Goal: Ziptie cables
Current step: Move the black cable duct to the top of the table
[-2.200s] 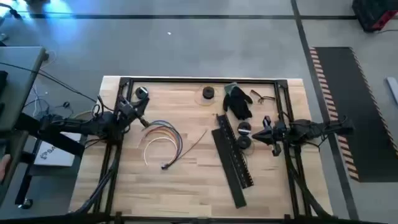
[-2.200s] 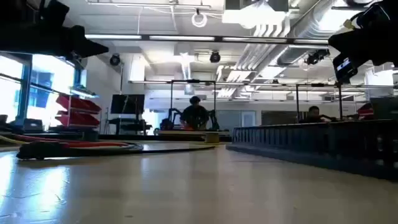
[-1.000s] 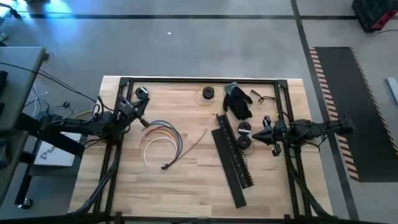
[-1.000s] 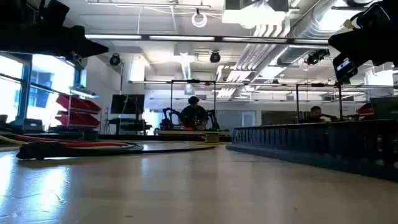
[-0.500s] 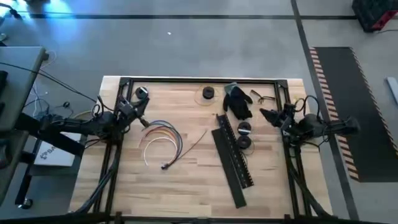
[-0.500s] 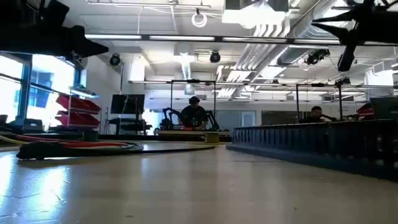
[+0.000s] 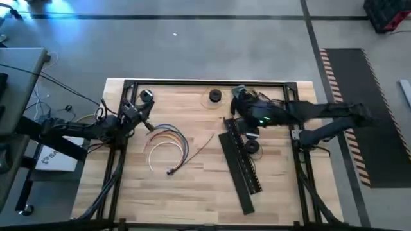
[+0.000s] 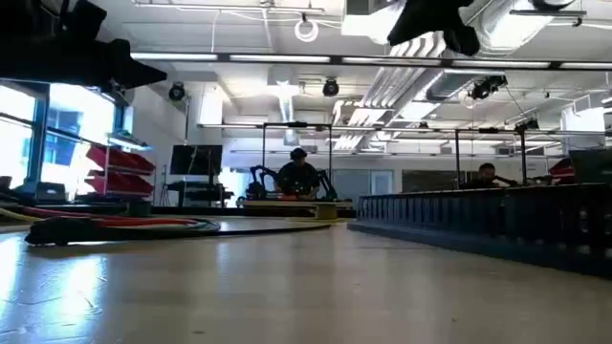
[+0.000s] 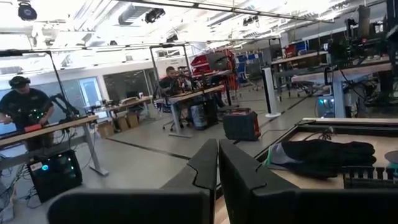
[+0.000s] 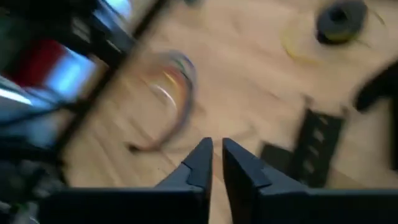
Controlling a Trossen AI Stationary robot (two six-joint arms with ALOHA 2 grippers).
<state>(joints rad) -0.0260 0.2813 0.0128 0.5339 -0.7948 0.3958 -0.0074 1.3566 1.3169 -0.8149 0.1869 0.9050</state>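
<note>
From above, the cables (image 7: 166,142) are lying in loose loops on the left half of the wooden worktop (image 7: 192,186), with a thin strip that may be the ziptie (image 7: 205,145) lying just to their right (it is too thin to be sure). The long black duct (image 7: 240,168) is lying slantwise on the right half. Behind it are a black glove (image 7: 246,102) and a small dark roll (image 7: 214,95).

The right arm is reaching in from the right, over the far end of the duct, and its claw (image 7: 239,101) is hanging over the glove. The high view is not showing how the fingers stand. The right wrist view is showing that: the right claw (image 10: 215,155) has its two fingers close together with only a thin gap, and nothing is between them. That blurry view is also showing the cables (image 10: 171,93) farther off, and the duct (image 10: 311,149).

The left claw (image 7: 142,110) is waiting at the left edge of the worktop, near the cables. In the left wrist view its fingers (image 9: 205,165) are pressed together on nothing, and the glove (image 9: 320,155) is showing across the worktop.

The low view is showing the cables (image 8: 115,225) as a low bundle of red, yellow and dark strands on the left and the duct (image 8: 497,222) on the right. People are sitting at desks far behind.
</note>
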